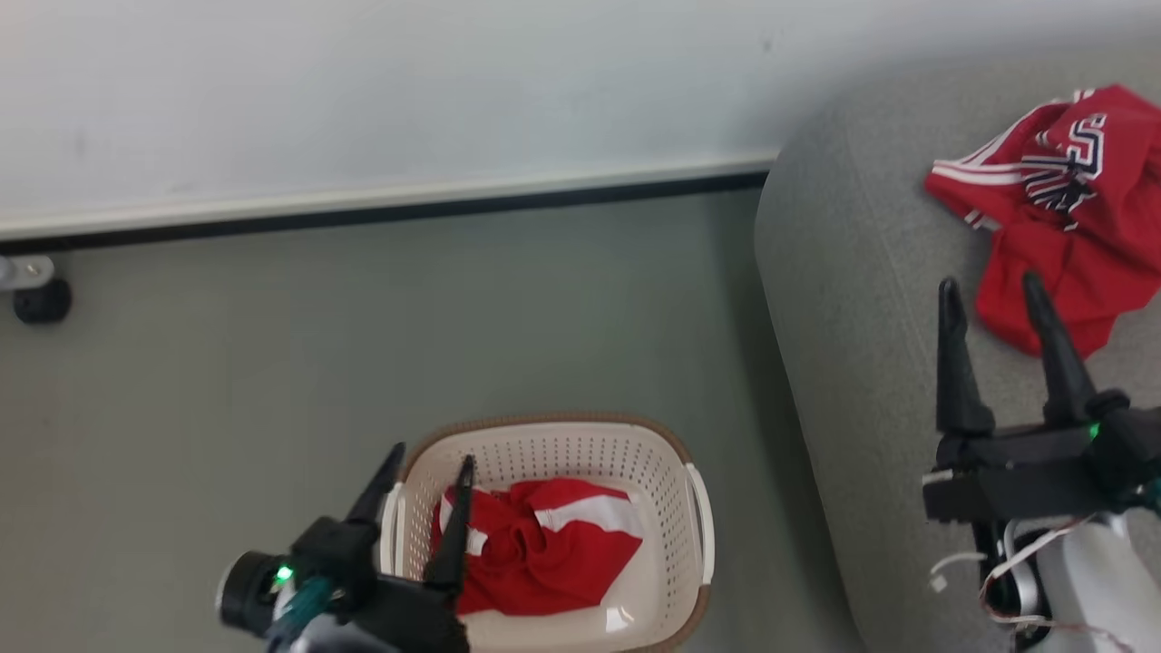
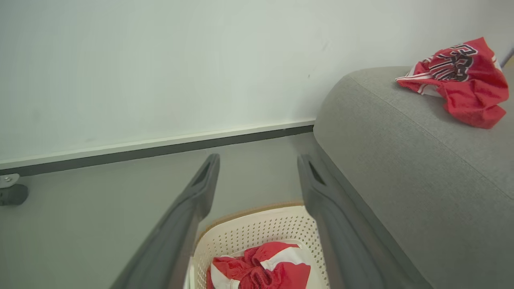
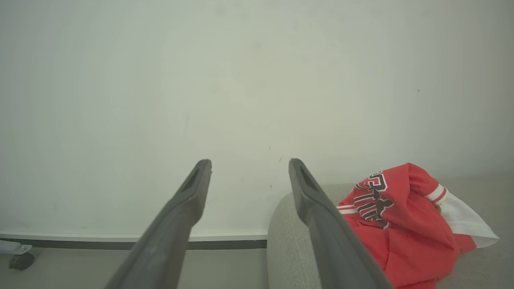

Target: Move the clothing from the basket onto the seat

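The cream-white basket (image 1: 673, 472) (image 2: 257, 228) stands on the floor beside the grey sofa (image 1: 853, 299) (image 2: 409, 160) (image 3: 289, 241). A plain red garment with white bands (image 1: 544, 544) (image 2: 265, 267) lies crumpled inside it. The lettered red jersey (image 1: 1061, 209) (image 2: 457, 76) (image 3: 397, 237) lies on the sofa. My left gripper (image 1: 432, 458) (image 2: 259, 164) is open above the basket's left wall, holding nothing. My right gripper (image 1: 991, 286) (image 3: 249, 166) is open above the sofa, just left of the jersey, and it holds nothing.
A white wall with a pale skirting and dark strip (image 1: 381, 204) runs behind the grey floor (image 1: 363, 345). A small dark caster with a metal bracket (image 1: 36, 295) (image 2: 12, 192) (image 3: 18, 259) sits at the far left by the wall.
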`<state>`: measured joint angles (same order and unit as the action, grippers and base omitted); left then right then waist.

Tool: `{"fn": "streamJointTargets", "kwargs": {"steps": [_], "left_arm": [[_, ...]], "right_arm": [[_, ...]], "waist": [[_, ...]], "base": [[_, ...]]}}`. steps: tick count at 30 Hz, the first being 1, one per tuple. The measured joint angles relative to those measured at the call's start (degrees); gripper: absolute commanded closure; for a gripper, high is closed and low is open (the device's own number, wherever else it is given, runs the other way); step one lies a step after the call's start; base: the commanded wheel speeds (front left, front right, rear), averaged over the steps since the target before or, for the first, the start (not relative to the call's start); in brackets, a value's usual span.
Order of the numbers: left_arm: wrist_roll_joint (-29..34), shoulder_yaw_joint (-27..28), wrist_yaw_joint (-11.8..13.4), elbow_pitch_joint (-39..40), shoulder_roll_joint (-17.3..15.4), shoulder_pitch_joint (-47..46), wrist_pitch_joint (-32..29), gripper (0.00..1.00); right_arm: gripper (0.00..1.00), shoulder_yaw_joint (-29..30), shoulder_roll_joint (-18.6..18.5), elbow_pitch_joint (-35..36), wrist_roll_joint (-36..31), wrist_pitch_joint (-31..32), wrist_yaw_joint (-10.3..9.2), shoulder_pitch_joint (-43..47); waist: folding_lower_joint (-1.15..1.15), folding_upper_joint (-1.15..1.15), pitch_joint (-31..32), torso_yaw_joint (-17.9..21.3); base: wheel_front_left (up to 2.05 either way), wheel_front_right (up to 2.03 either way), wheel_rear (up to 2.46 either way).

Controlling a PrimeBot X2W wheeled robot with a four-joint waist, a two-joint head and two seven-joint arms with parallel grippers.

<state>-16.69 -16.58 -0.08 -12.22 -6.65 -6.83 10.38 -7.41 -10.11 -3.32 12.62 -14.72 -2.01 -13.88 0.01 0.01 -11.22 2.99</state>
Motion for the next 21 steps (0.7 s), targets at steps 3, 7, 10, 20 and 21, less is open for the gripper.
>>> {"fn": "streamJointTargets", "kwargs": {"steps": [3, 7, 10, 20, 21], "left_arm": [[0.7, -2.2, -0.5, -3.6, 1.1, -2.7, -1.1, 0.00], [3.7, -5.6, -1.2, -10.1, 1.7, -6.9, -2.9, 0.00], [4.4, -7.1, -1.5, -13.8, 2.3, -9.2, -3.9, 0.00], [6.2, -9.3, -1.4, -23.0, 3.3, -16.6, -6.0, 0.00], [6.3, -9.5, -1.4, -23.7, 3.3, -17.3, -6.1, 0.00]], "right_arm": [[0.00, 0.6, -0.5, 0.2, 0.0, 0.0, 0.00, -2.5], [0.00, 1.3, -1.2, 1.1, 0.0, 0.0, 0.00, -6.8], [0.00, 1.4, -1.4, 1.9, 0.0, 0.0, -0.01, -9.1], [0.00, 1.2, -1.4, 5.8, -0.2, 0.4, -0.01, -15.4], [0.00, 1.2, -1.4, 6.2, -0.4, 0.5, -0.01, -15.9]], "waist": [[0.00, 0.00, -2.3, 0.1], [0.00, 0.00, -6.2, 0.5], [0.01, 0.01, -8.6, 0.8], [0.00, 0.01, -16.5, 2.7], [0.00, 0.01, -17.3, 2.9]], "base": [[0.00, 0.00, 0.00], [0.00, 0.00, 0.00], [0.00, 0.00, 0.00], [0.00, 0.00, 0.00], [0.00, 0.00, 0.00]]}}
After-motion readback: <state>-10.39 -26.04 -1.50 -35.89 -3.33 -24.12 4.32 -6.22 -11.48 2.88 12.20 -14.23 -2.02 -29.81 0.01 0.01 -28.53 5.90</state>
